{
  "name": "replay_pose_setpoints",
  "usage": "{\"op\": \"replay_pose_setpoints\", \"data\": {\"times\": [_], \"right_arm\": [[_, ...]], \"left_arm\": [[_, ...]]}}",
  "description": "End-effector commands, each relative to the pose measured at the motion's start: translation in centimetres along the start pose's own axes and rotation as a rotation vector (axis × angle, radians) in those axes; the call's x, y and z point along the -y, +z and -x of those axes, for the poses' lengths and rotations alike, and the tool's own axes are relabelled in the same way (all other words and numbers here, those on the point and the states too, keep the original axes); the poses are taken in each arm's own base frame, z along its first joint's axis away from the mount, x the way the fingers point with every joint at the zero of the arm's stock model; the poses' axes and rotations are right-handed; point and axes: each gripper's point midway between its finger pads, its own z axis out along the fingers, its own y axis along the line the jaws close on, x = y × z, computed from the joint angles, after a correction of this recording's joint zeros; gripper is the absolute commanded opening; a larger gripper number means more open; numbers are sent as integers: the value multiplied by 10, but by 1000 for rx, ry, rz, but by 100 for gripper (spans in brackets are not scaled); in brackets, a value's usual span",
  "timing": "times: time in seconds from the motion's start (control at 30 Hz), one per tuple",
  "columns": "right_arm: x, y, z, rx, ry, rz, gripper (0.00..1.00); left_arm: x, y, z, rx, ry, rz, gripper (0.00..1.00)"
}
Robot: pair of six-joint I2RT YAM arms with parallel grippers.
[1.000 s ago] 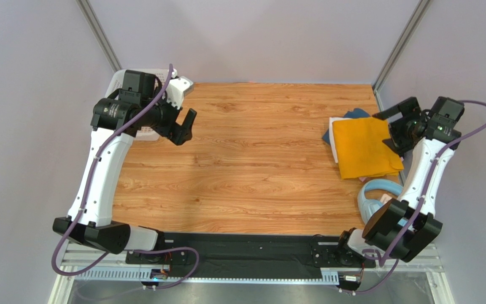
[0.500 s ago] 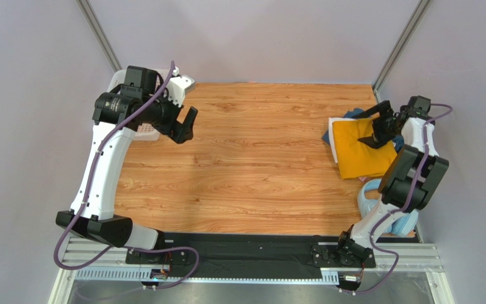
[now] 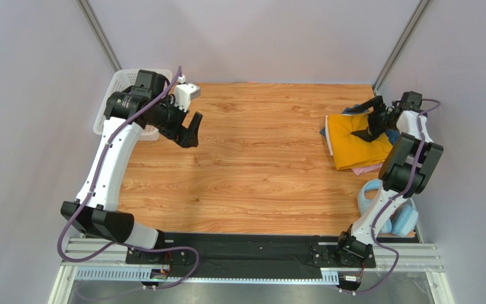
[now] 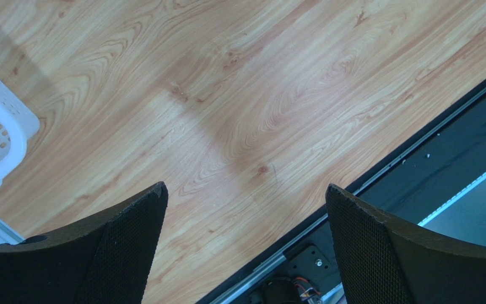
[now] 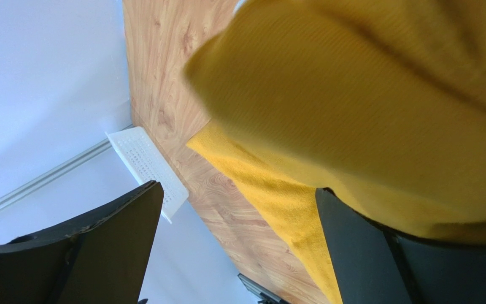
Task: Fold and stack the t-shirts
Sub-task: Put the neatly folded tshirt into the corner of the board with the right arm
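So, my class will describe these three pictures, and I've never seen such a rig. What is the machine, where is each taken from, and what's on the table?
It is a robot: two arms bolted at the table's near edge, each ending in a two-finger gripper. The wide picture comes from a fixed camera above and behind them. The other two come from cameras on the wrists; the dark shapes at the bottom are the fingers. On the wooden table lie a mustard-yellow t-shirt atop a pile of other shirts and light-blue headphones; a white mesh basket sits at its far-left corner. The left gripper hangs open over bare wood; the right gripper is open over the yellow shirt. Nothing is held.
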Motion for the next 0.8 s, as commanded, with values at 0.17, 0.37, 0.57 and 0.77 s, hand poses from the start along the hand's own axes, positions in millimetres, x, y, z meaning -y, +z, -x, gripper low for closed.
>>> {"op": "replay_pose_setpoints", "data": {"times": [0.17,0.37,0.57,0.77], "right_arm": [[-155,-89,-112,68,-504,233,100],[-146,-109,-181,109,-783,177,100],[-123,-113,-198,156,-830,170,100],[-117,-99,-227,93,-894,149,100]], "left_arm": [[14,-20,12,125,-15,-9,100],[8,-16,14,181,-25,31,100],[0,-5,7,161,-30,58,100],[-13,3,4,169,-36,118,100]]}}
